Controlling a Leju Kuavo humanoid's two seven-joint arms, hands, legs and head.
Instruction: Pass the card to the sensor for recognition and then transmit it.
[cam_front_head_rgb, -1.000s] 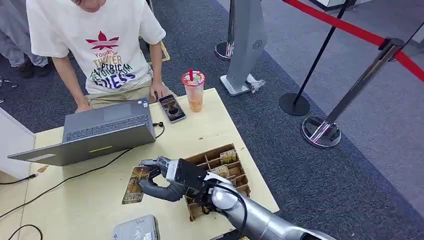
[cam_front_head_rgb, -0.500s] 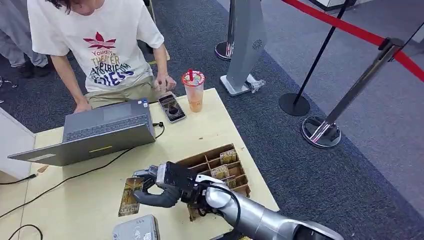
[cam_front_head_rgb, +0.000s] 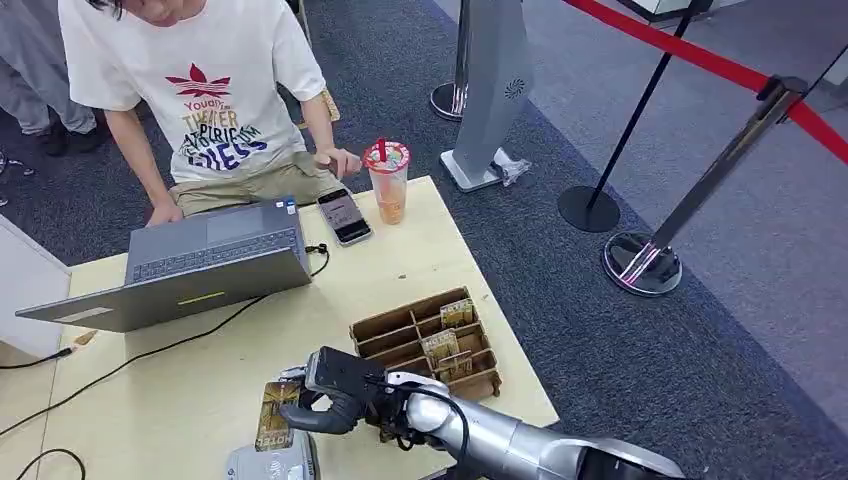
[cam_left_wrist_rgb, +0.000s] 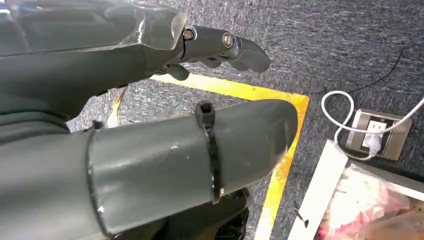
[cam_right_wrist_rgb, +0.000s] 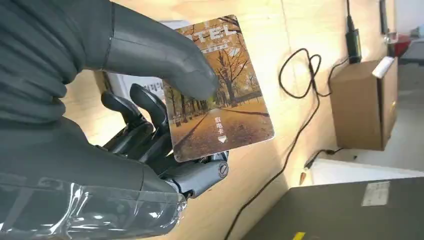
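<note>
At the near edge of the pale wooden bench (cam_front_head_rgb: 420, 265), the right hand (cam_front_head_rgb: 325, 395) pinches a brown hotel key card printed with an autumn tree avenue (cam_front_head_rgb: 277, 415) between its thick grey thumb and darker fingers. In the right wrist view the thumb presses on the printed face of the card (cam_right_wrist_rgb: 220, 95) while the fingers (cam_right_wrist_rgb: 145, 127) back it from behind. The card hangs just over the grey box-shaped card sensor (cam_front_head_rgb: 272, 460) at the bench's front edge; whether the two touch I cannot tell. The silver right arm (cam_front_head_rgb: 500, 445) comes in from the lower right.

Just beyond the hand stands a brown partitioned cardboard tray (cam_front_head_rgb: 385, 325) with more cards standing in some of its compartments. A black cable (cam_front_head_rgb: 150, 355) runs across the bench towards a grey open laptop (cam_front_head_rgb: 190, 265) at the far left. Further back lie a black smartphone (cam_front_head_rgb: 345, 215) and, just beside it, a plastic cup of orange drink with a red straw (cam_front_head_rgb: 387, 180). A person in a white printed T-shirt (cam_front_head_rgb: 205, 90) leans at the far edge, one hand near the cup.

The left hand (cam_left_wrist_rgb: 150, 125) hangs over dark carpet with yellow floor tape (cam_left_wrist_rgb: 280, 150), its fingers held apart and grasping nothing.
</note>
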